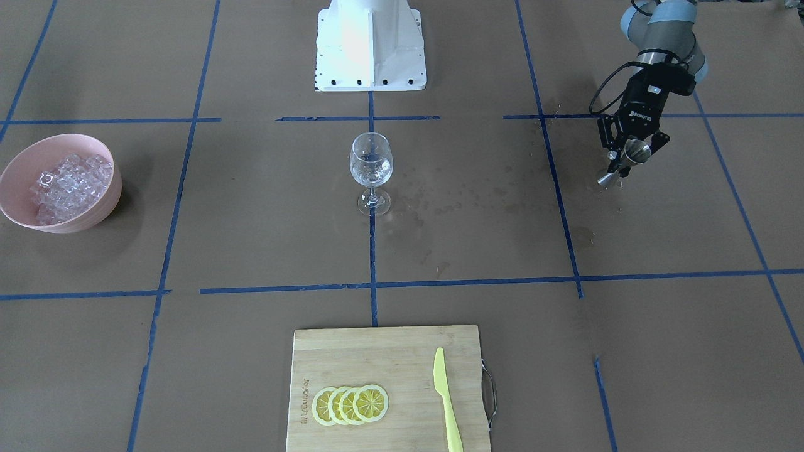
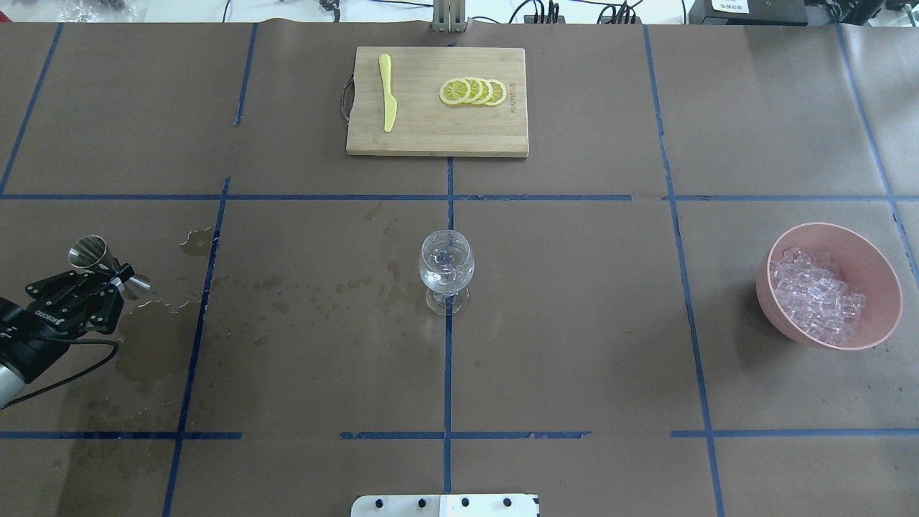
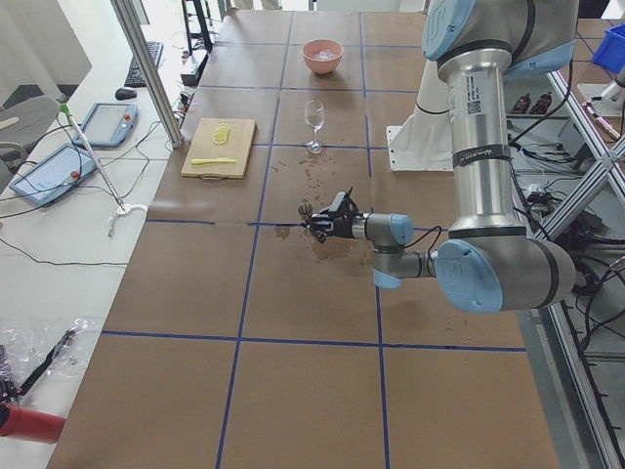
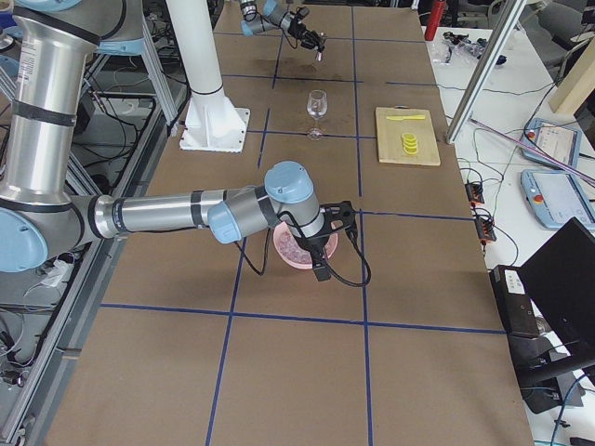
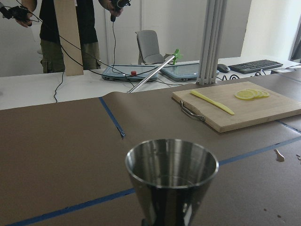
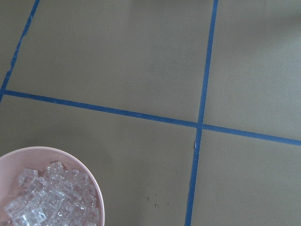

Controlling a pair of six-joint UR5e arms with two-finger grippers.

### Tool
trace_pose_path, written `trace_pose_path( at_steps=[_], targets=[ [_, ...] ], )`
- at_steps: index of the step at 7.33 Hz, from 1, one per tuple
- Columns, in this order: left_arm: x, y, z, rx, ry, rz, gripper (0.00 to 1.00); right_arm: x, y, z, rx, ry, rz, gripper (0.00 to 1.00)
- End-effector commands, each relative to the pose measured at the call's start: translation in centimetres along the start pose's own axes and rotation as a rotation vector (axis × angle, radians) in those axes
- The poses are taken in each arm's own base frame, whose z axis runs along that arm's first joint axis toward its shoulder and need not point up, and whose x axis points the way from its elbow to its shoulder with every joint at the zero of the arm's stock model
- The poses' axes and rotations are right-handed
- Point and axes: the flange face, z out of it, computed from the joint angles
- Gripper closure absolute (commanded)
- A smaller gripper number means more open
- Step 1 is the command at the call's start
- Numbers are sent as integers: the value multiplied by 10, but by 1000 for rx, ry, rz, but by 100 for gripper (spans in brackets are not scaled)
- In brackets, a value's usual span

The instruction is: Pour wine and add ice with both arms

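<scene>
My left gripper (image 1: 630,156) is shut on a steel double-cone jigger (image 1: 635,152) and holds it tilted just above the table at my far left; both also show in the overhead view, gripper (image 2: 109,271) and jigger (image 2: 89,251). The jigger's cup (image 5: 171,172) shows in the lower middle of the left wrist view. The wine glass (image 2: 446,267) stands upright at the table's centre with a little clear wine in it (image 1: 371,168). The ice (image 2: 815,301) fills a pink bowl (image 2: 870,264) at my right. My right gripper (image 4: 327,255) shows only in the exterior right view, over the bowl (image 6: 56,153); it is open.
A wooden cutting board (image 2: 431,133) with lemon slices (image 2: 474,92) and a yellow knife (image 2: 388,93) lies at the far edge. The white pedestal (image 1: 370,44) stands at the robot's side. Wet spots (image 2: 301,287) mark the paper between jigger and glass.
</scene>
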Motion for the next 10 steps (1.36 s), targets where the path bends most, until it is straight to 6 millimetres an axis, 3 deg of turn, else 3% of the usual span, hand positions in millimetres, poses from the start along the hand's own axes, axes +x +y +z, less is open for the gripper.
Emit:
trace_pose_path(
  at_steps=[1,3,7,8,10],
  targets=[
    [20,18,-3,6,2,-8,100,-1,0,-1,2,0,-2,0],
    [36,40,8,32,-24,-6,100,0,0,-1,1,0,-1,0],
    [54,55,10,10,-1,-1,100,0,1,-1,2,0,0,0],
    [54,58,10,4,-2,7,98,0,1,-1,1,1,1,0],
    [54,60,10,2,-2,19,84,0,2,-1,1,1,1,0]
  ],
)
